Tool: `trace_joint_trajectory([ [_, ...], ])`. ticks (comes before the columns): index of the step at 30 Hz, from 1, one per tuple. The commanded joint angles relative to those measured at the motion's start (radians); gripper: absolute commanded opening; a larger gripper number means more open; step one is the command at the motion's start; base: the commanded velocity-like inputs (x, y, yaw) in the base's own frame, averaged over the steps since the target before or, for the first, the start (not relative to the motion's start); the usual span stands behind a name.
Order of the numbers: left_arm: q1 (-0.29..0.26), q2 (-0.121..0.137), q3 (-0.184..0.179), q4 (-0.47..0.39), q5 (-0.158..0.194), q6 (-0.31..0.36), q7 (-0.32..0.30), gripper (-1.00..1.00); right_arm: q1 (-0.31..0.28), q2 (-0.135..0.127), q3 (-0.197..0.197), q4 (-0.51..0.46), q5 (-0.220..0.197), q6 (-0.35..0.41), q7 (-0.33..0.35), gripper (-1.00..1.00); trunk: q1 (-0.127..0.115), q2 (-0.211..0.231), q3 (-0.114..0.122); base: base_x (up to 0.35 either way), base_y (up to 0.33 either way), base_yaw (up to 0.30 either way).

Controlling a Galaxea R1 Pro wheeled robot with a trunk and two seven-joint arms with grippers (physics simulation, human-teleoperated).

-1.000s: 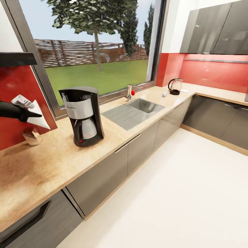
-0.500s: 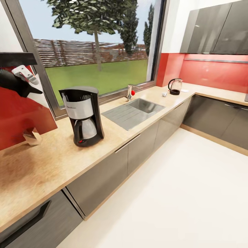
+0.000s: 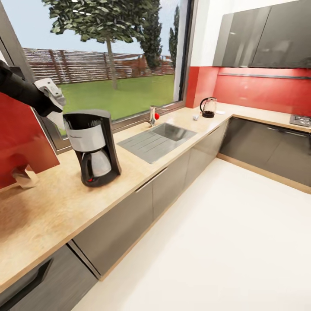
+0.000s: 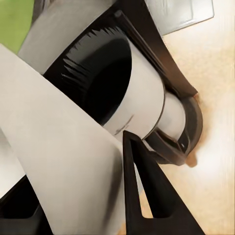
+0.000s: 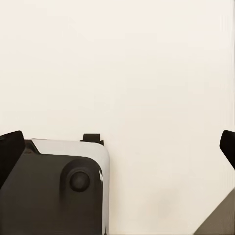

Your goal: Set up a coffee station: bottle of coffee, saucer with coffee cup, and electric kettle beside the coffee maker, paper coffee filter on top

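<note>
The right wrist view looks down on a plain, pale cream floor (image 5: 147,73) with no marks or seams. Two dark fingertips of the right gripper (image 5: 120,144) show at opposite edges of the picture, one fingertip (image 5: 11,147) at one side and the other at the far side, standing wide apart with bare floor and part of the robot's body between them. Near the first fingertip sits part of the robot's body (image 5: 54,191): a dark grey rounded panel with a round knob, edged by a light grey casing.
</note>
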Motion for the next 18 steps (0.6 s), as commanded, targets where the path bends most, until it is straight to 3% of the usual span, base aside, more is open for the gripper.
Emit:
trace_joint_trajectory([
  [1, -0.001, -0.001, -0.003, -0.001, -0.015, 0.007, -0.008, -1.00, -0.001, 0.000, -0.001, 0.000, 0.001, -0.003, -0.001, 1.00, 0.001, -0.002, -0.002, 0.000, 0.000, -0.262],
  [11, 0.000, -0.004, -0.004, -0.007, -0.060, 0.005, -0.008, -1.00, -0.001, 0.000, -0.001, 0.000, 0.001, -0.003, -0.001, 1.00, 0.001, -0.002, -0.002, 0.001, 0.000, -0.252],
  [18, 0.004, -0.001, -0.006, -0.008, -0.067, 0.000, -0.008, -1.00, -0.001, -0.001, -0.001, 0.000, 0.001, -0.003, -0.001, 1.00, 0.001, -0.002, -0.002, 0.198, 0.000, -0.040],
])
